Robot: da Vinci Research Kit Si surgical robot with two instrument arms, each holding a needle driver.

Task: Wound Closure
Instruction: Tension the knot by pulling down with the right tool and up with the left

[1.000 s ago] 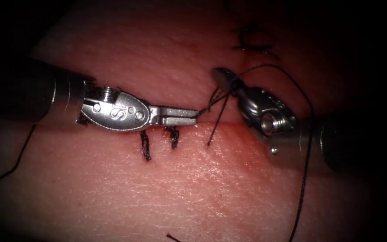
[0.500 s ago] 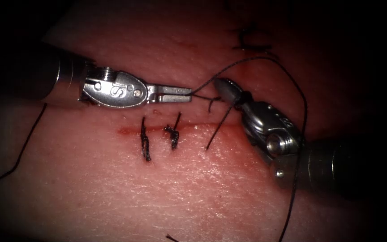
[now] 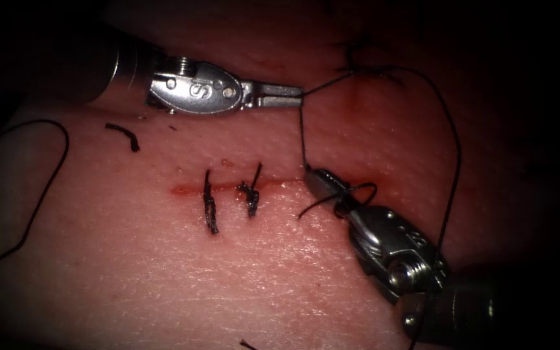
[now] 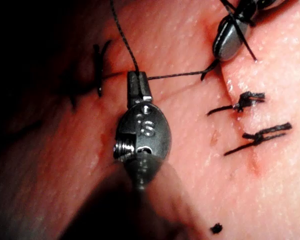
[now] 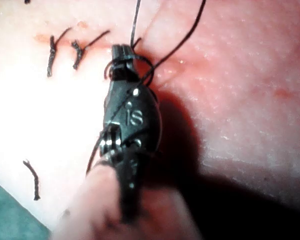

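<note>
On the tissue (image 3: pixel 260 272) the cut (image 3: pixel 186 190) runs across, with two tied stitches (image 3: pixel 210 209) over it. My left tool (image 3: pixel 296 94) is above the cut, shut on the thread (image 3: pixel 302 133); it also shows in the left wrist view (image 4: pixel 136 76). That strand runs taut down to my right tool (image 3: pixel 311 175), which lies on the cut's right end, shut on the thread at its tip. A loop of thread (image 3: pixel 358 191) wraps around the right jaws, also in the right wrist view (image 5: pixel 121 50). More thread arcs from the left tool past the right tool's shaft.
A cut end of thread (image 3: pixel 124 136) lies on the tissue at upper left. A long loose strand (image 3: pixel 46 175) curves along the left edge. An older dark stitch (image 3: pixel 364 65) sits at upper right. Red fluid marks the cut line.
My left tool has risen up and to the right with the thread. The right tool has dropped down onto the cut, and the strand between them has drawn taut.
</note>
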